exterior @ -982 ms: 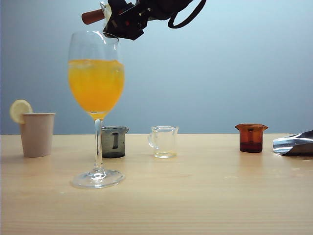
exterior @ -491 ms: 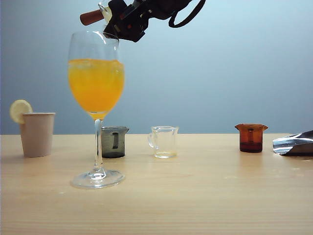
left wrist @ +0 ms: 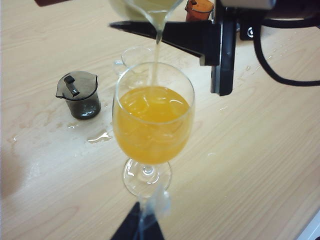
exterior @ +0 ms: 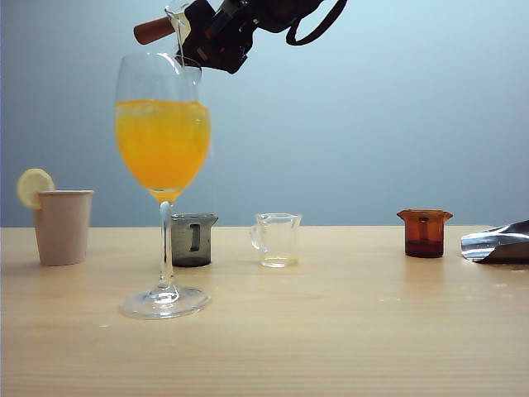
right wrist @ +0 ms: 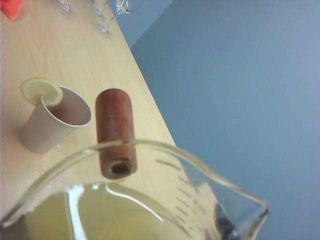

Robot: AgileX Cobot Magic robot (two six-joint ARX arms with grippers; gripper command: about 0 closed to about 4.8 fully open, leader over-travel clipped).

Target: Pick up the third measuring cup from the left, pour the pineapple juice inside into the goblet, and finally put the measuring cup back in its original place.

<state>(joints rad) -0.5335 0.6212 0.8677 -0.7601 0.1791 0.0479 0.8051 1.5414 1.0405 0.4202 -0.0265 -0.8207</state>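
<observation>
My right gripper (exterior: 198, 37) hangs above the goblet (exterior: 163, 124), shut on the third measuring cup (exterior: 176, 20), whose brown wooden handle (exterior: 154, 30) points away to the left. The cup (right wrist: 150, 146) is tipped spout down. A thin stream of pale pineapple juice (left wrist: 156, 55) falls from it into the goblet (left wrist: 152, 120), which holds orange liquid with ice. More juice (right wrist: 115, 215) remains in the cup. My left gripper (left wrist: 142, 222) shows as a dark point just short of the goblet's foot, fingers together, holding nothing.
On the table stand a paper cup with a lemon slice (exterior: 62, 226), a dark grey cup (exterior: 193, 240), a clear loop-handled cup (exterior: 277, 240) and an amber cup (exterior: 425, 233). A shiny silver object (exterior: 496, 244) lies far right. Wet spots (left wrist: 100, 136) sit near the grey cup.
The right wrist has rolled a little further, tipping the measuring cup more steeply over the goblet. Nothing else moved.
</observation>
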